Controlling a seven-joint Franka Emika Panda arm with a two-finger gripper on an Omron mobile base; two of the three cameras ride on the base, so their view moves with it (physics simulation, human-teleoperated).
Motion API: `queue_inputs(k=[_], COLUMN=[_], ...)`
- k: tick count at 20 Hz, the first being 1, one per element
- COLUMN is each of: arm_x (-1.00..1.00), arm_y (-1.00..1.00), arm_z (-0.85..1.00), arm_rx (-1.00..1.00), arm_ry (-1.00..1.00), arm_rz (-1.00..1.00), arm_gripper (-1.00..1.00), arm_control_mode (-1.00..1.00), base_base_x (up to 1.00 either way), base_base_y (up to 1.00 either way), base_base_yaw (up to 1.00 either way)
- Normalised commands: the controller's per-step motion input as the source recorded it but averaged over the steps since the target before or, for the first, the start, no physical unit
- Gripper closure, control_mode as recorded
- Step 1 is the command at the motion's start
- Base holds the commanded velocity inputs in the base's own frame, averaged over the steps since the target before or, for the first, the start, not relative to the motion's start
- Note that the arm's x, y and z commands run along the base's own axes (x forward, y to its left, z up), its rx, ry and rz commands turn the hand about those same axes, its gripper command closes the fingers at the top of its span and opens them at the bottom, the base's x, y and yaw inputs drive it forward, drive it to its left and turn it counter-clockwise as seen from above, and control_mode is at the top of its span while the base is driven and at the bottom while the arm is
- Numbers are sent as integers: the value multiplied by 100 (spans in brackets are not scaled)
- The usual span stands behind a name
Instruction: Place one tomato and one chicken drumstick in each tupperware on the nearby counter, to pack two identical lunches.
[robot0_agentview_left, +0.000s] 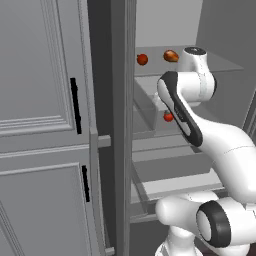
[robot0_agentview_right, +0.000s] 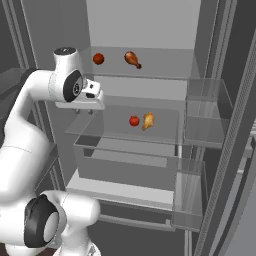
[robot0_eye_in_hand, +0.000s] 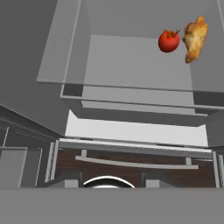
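The fridge stands open, and the food for both lunches sits inside it. Going left to right in the right base view, the pincer (robot0_agentview_right: 84, 112) hangs at the left end of the middle glass shelf (robot0_agentview_right: 165, 131), pointing down, with nothing between its tips; whether the jaws are spread or closed the pictures do not make plain, so I cannot tell. Further right on that shelf lie 1 tomato (robot0_agentview_right: 134, 120) and, just beside it, 1 pale chicken drumstick (robot0_agentview_right: 148, 120). On the upper shelf (robot0_agentview_right: 165, 65) sit a 2nd tomato (robot0_agentview_right: 98, 58) and a darker drumstick (robot0_agentview_right: 132, 59), a little apart. In the hand view the shelf tomato (robot0_eye_in_hand: 168, 40) and the pale drumstick (robot0_eye_in_hand: 194, 38) sit at the upper right, so they are off to one side of the line the hand looks along.

Risks, as I judge them:

1. The tomato and pale drumstick lie so close that a reach for 1 could nudge the other, and a round tomato may roll along the glass toward the shelf edge.
2. The hand has to reach in between 2 shelves; lifting too early could knock the wrist on the upper shelf.
3. A drumstick is uneven and tapered, so a grip near the thin end may slip.
4. The door bins (robot0_agentview_right: 205, 117) on the right crowd the way out once something is carried.

Neither tupperware nor the worktop can be located from here, so all 4 items are yet to be packed.
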Motion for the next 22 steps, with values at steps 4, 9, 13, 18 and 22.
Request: queue_inputs(k=[4,9,13,18,22], arm_x=[0,-2,-15,-19,7], arm_y=[0,-6,-60,-61,-43], arm_z=[-1,-27,-60,-40,-50], arm_rx=[0,-1,0,0,-4], arm_ry=[0,-8,-21,-3,0], arm_rz=[0,-6,-8,-4,-2], arm_gripper=[-100,-100,-100,-100,-100], arm_control_mode=[-100,-100,-100,-100,-100], base_base_x=[0,0,0,0,0], base_base_y=[0,0,0,0,0], base_base_yaw=[0,0,0,0,0])
